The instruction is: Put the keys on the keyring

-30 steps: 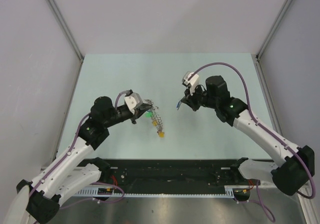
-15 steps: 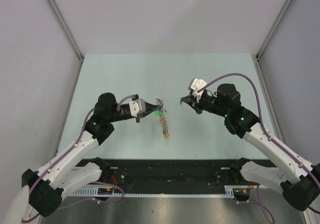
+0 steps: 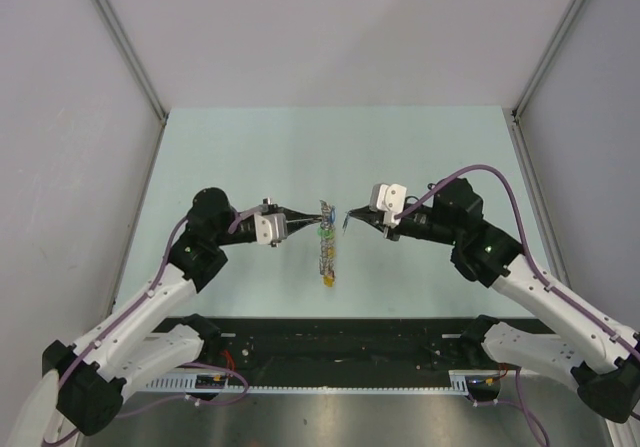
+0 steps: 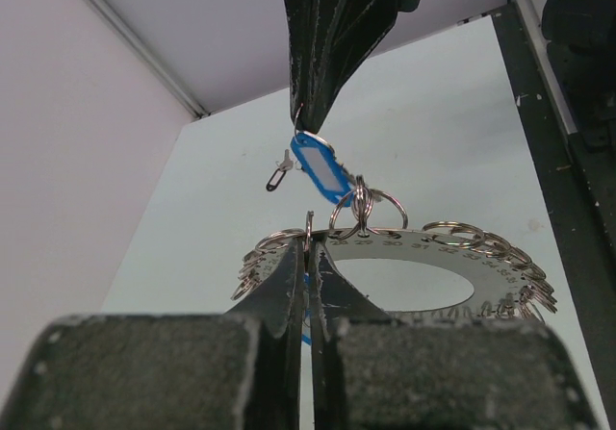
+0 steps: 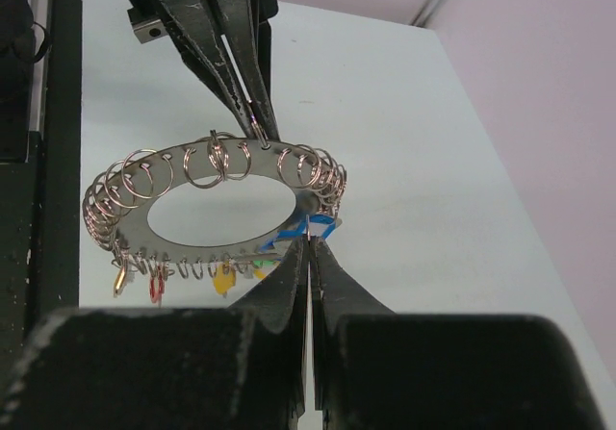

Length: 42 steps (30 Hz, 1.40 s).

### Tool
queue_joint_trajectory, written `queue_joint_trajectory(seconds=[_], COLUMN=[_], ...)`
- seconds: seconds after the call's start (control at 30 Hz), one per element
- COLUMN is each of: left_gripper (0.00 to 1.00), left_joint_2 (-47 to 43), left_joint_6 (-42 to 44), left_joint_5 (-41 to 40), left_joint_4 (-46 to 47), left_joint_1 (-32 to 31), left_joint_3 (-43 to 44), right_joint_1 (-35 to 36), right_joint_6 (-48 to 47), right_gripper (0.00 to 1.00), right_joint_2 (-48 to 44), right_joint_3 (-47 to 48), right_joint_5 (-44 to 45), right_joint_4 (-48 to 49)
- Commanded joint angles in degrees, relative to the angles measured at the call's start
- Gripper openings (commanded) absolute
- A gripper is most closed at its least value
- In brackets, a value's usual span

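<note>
Table (image 3: 420, 147): keyring (image 3: 326, 247) edge-on overhead; wrist reveals blue tag (image 4: 322, 168).

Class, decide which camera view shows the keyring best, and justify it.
Right wrist: the keyring appears as a nearly whole oval with its small rings. Left wrist shows it partly hidden behind the left claw; top external shows it small and edge-on.

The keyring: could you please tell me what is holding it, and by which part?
The left gripper pinches the keyring by its rim; the right gripper pinches a separate blue-tagged key.
</note>
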Motion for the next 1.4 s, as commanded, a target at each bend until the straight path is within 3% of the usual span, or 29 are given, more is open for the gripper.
queue_joint_trajectory(seconds=[0.0, 0.4, 1.37], left_gripper=[0.00, 0.00, 0.00], left_joint_2=[-2.51, -2.16, -0.84], left_joint_6=[6.30, 0.87, 1.83], left_joint_5=[0.19, -0.34, -1.22], left_joint_4=[-0.74, 2.33, -0.48], left_joint_1=[-0.51, -1.39, -2.09], left_joint_3=[0.62, 0.00, 0.62], right_joint_1=[1.01, 5.66, 10.41], right_joint_6=[-2.36, -5.26, -8.08], right_gripper=[0.00, 0.00, 0.00], right_joint_2=[0.36, 3.96, 4.67], right_joint_3=[0.14, 3.13, 5.06], right_joint_5=[-0.22, 3.20, 7.60], right_joint_4=[1.31, 0.25, -0.10])
